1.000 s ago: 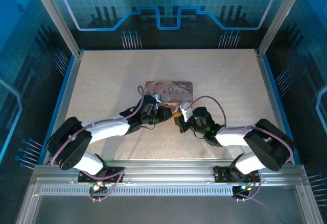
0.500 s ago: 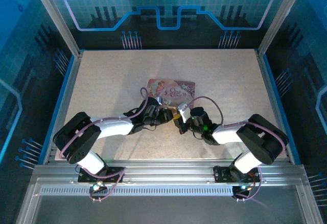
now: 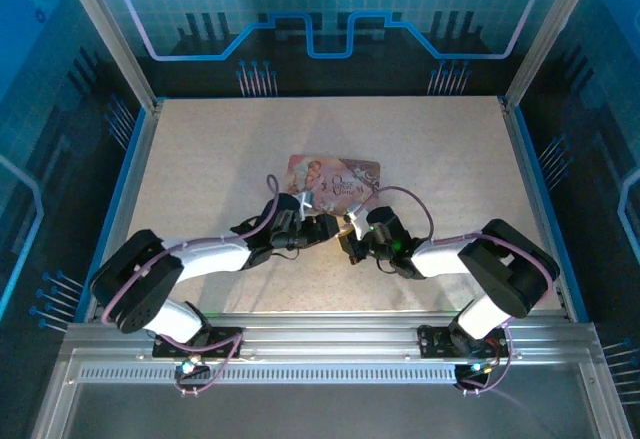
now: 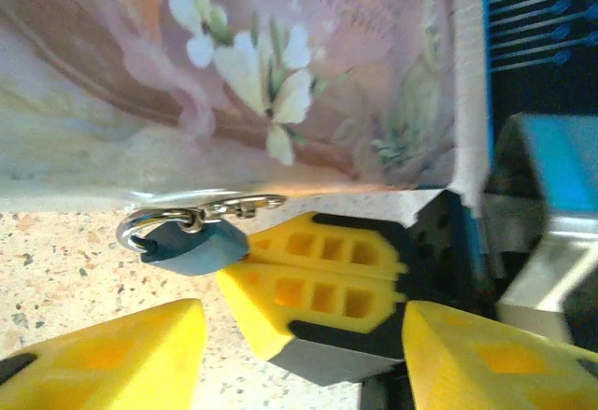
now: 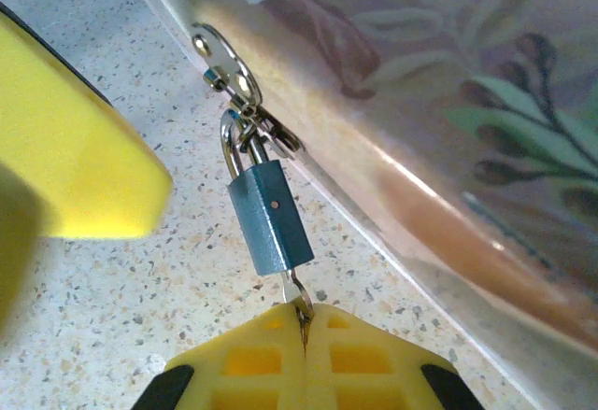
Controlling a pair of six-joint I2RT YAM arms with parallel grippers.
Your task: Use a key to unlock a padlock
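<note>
Count on the speckled table [image 3: 230, 149]: one padlock [image 5: 271, 219], one key [image 5: 293, 293], one pink box [image 3: 335, 174], two grippers.

Padlock: a small blue-grey body held up off the table just beside the near edge of the pink box, between the two grippers. Its shackle looks seated in the body and passes through a small clasp joined to one metal ring [image 5: 220, 60], which lies against the box edge. In the left wrist view the padlock [image 4: 192, 242] lies left of the right gripper's closed fingers, touching them or nearly so.

Key: a thin blade running from the bottom of the padlock body into the seam between the right gripper's pads. How deep it sits in the lock cannot be told.

Right gripper [image 5: 304, 321]: jaws pressed together with the key pinched between the yellow pads. From above, it [image 3: 350, 231] sits at the box's near edge.

Left gripper [image 4: 301, 335]: jaws wide apart, nothing held, the yellow fingers standing to either side of the right gripper's fingers. One finger [image 5: 75, 148] lies beside the padlock, apart from it.

Container: the pink box lies flat with its illustrated face up; its contents cannot be told.
</note>
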